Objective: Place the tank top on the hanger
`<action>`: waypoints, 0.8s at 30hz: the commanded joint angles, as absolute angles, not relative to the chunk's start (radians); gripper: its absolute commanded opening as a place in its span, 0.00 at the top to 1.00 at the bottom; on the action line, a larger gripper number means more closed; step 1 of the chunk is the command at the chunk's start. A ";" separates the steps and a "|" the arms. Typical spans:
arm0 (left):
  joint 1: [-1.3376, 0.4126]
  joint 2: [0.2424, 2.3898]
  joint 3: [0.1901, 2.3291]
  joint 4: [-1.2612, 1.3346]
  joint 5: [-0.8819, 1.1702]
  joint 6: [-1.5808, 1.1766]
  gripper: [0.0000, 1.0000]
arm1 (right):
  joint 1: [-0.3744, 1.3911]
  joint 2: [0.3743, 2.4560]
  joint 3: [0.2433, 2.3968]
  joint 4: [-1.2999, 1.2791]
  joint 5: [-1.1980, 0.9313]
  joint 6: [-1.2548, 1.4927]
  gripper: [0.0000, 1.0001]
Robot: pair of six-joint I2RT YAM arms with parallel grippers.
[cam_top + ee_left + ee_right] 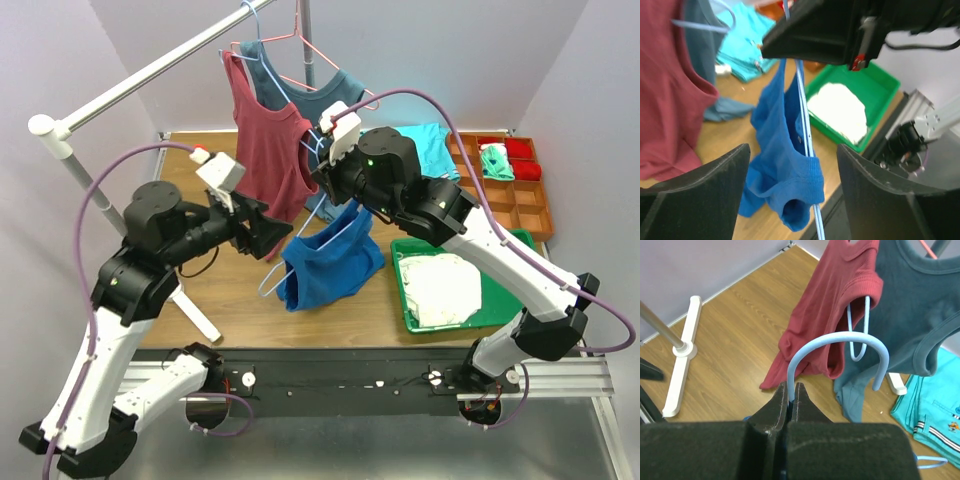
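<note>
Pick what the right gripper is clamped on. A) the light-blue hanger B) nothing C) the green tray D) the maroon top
A: the right wrist view shows the right gripper shut on the wire of the light-blue hanger just below its hook, with the blue tank top draped on it.

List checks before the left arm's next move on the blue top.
1. Right jaws shut on hanger just below its hook: ok.
2. Left jaws open, nothing gripped: ok.
3. Top hung on hanger: partly, one strap runs up along the wire and the rest is bunched: not ok.
4. Second strap over the other shoulder: cannot tell.
5. Left jaws clear of red top, which hangs close beside them: cannot tell.
6. Top's hem clear of table: cannot tell.
</note>
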State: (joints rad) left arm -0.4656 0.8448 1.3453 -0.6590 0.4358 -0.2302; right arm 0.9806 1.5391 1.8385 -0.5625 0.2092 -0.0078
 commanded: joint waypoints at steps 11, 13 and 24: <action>-0.460 0.907 1.246 -0.600 0.612 -0.308 0.29 | 0.986 1.503 1.802 -0.491 0.167 0.048 0.99; -0.462 0.914 1.249 -0.606 0.614 -0.308 0.31 | 0.986 1.503 1.801 -0.491 0.167 0.048 0.99; -0.465 0.913 1.250 -0.670 0.543 -0.273 0.37 | 0.985 1.525 1.807 -0.489 0.176 0.052 0.99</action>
